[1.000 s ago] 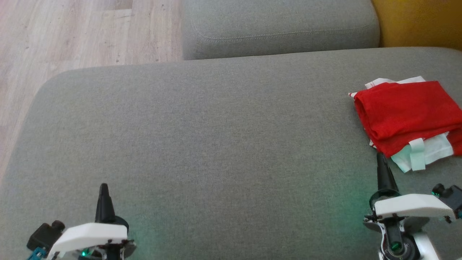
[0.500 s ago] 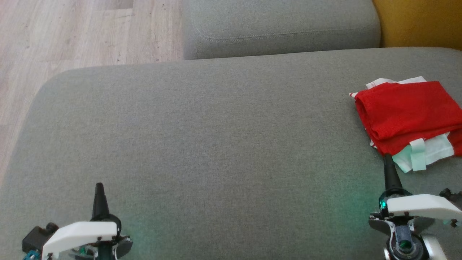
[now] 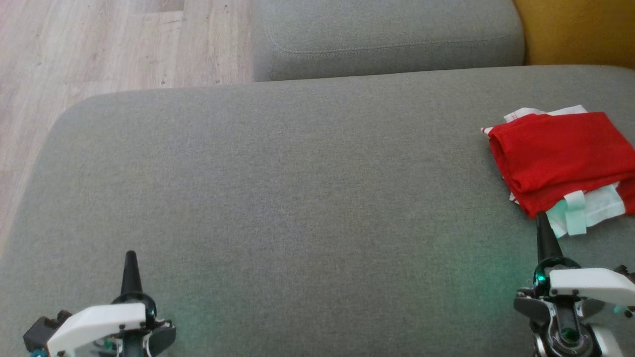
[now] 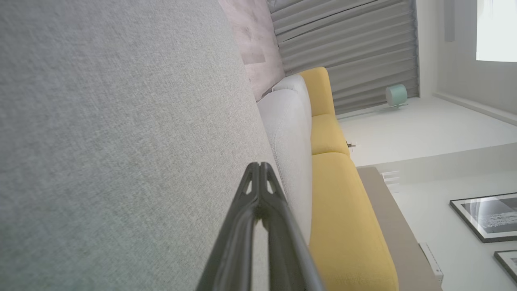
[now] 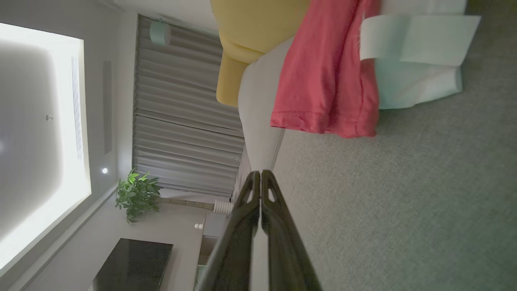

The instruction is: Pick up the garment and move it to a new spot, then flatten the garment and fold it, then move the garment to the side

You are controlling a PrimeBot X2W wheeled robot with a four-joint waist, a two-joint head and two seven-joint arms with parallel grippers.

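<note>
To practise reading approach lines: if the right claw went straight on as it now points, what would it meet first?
Probably the near hem of the red garment, just beyond the right claw; depth is unclear.

Matt woven cloth sofa (image 3: 297,173), soft red cloth garment (image 3: 560,158), wood-grain floor (image 3: 99,44).

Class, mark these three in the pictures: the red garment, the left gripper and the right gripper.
red garment (image 3: 560,153): head view, middle of its top fold.
left gripper (image 4: 259,166): left wrist view, where the fingertips meet.
right gripper (image 5: 260,174): right wrist view, where the fingertips meet.
</note>
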